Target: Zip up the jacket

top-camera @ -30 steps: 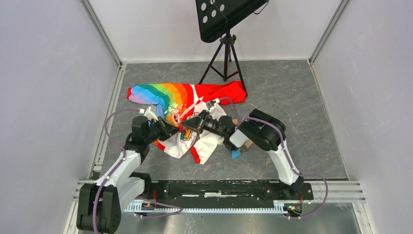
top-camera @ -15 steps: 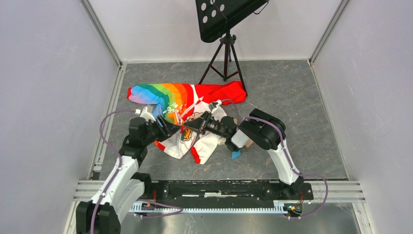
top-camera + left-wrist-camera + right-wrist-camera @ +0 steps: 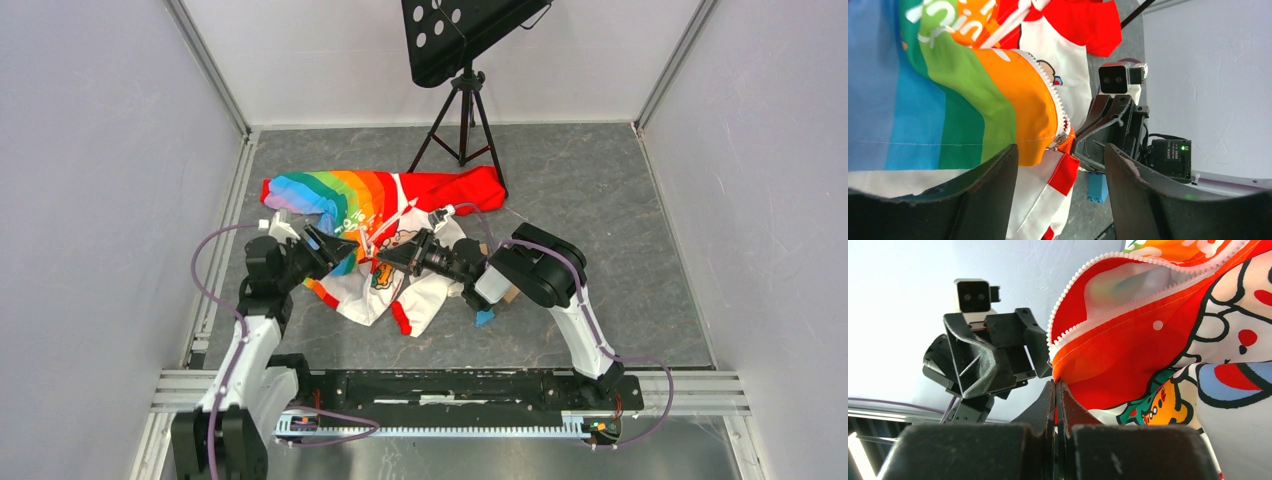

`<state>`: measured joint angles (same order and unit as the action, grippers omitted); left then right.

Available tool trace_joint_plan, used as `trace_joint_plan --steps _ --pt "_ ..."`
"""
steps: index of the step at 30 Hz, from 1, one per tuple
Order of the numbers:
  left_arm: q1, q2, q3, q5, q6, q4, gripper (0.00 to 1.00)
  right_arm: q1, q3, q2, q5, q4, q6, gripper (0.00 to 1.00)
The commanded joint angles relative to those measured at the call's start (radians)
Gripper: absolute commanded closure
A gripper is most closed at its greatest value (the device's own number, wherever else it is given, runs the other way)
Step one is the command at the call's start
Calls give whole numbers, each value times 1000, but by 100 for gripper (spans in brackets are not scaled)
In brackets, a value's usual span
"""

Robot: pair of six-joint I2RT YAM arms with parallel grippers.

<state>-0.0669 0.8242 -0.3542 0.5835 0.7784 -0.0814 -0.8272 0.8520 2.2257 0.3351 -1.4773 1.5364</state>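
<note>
The jacket lies crumpled on the grey table, with its rainbow panel to the left and a red sleeve to the right. My right gripper is shut on the jacket's orange-red bottom corner, just under the white zipper teeth. My left gripper stands open a little to the left of that corner and holds nothing. In the left wrist view the zipper slider hangs at the bottom of the rainbow side, just ahead of my open left gripper.
A small blue brick lies on the table by the right arm's wrist. A black music stand rises at the back, its tripod feet near the red sleeve. Grey walls close in both sides.
My left gripper has opened, let go of the jacket and drawn back to the left. The right gripper has kept its grip and place.
</note>
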Motion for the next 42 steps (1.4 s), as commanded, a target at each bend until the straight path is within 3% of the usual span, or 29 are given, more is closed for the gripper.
trace_joint_plan --steps 1,13,23,32,37,39,42 --pt "-4 79 0 140 67 -195 33 2 19 -31 -3 -483 -12 100" --pt "-4 176 47 162 63 -285 46 1 25 -28 -1 -482 -7 100" --pt "4 238 78 145 76 -364 48 -4 30 -26 -3 -482 -2 100" --pt "4 258 103 145 103 -411 69 -4 36 -22 -6 -482 1 100" --pt "4 266 92 154 100 -388 89 -4 40 -18 -7 -482 6 100" --pt "4 267 80 158 93 -350 97 -4 42 -18 -10 -482 7 100" --pt "4 273 14 145 20 -143 98 -4 42 -21 -14 -482 7 100"
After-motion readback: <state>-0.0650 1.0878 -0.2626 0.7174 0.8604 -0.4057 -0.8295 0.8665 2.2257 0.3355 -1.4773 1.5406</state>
